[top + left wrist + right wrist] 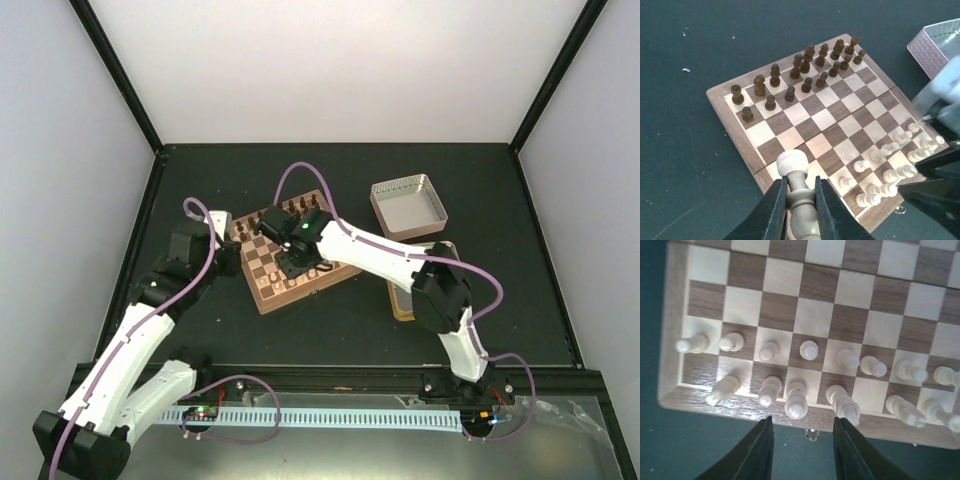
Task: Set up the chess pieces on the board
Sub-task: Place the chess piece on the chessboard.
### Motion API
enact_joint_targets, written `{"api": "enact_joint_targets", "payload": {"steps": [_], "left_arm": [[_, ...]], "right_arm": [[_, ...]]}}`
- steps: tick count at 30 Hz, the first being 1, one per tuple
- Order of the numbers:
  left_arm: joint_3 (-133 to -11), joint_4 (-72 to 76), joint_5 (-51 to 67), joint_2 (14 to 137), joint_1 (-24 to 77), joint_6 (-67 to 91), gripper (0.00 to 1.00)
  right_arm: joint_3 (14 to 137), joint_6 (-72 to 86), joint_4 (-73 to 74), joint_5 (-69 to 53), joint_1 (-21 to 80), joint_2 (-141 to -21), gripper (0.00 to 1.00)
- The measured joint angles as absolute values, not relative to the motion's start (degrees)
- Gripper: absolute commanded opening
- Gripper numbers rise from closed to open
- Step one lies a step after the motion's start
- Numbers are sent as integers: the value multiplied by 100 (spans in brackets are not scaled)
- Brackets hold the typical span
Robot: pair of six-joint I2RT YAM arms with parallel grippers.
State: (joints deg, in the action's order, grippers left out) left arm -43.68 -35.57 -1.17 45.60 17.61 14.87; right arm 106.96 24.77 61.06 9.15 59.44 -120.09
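Dark tabletop [200, 330], one board [822, 120], left claw [801, 186] gripping one cream piece [792, 162], right claw [802, 421] parted, empty

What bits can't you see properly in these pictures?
- Left wrist view: base of the held pale piece, hidden by the left pincer and the bottom edge.
- Top view: pale rows on the board, partly covered by the right arm.
- Right wrist view: last back-row piece, cut by the right edge.

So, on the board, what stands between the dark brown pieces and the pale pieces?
Nothing. In the left wrist view, the middle squares between the dark brown pieces and the pale pieces on the board are bare.
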Motion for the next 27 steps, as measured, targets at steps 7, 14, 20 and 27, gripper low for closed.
{"api": "enact_joint_targets", "payload": {"steps": [7,14,20,27], "left_arm": [[-4368,-3426,727,4589,1758,1319,2],[-4368,-2880,2792,4611,1758,1142,2],[-4346,-1973,4281,4541,1758,1273,2],[-4320,-1059,5238,4488,1758,1406,2]], "right_arm": [[9743,2379,5367,419,5791,-10659,50],[7664,2902,3140,-1879,4694,-8737,71],[6517,4049,1188,-3197,4357,-7953,77],[6230,5199,-379,-4228,4335,-7878,61]]}}
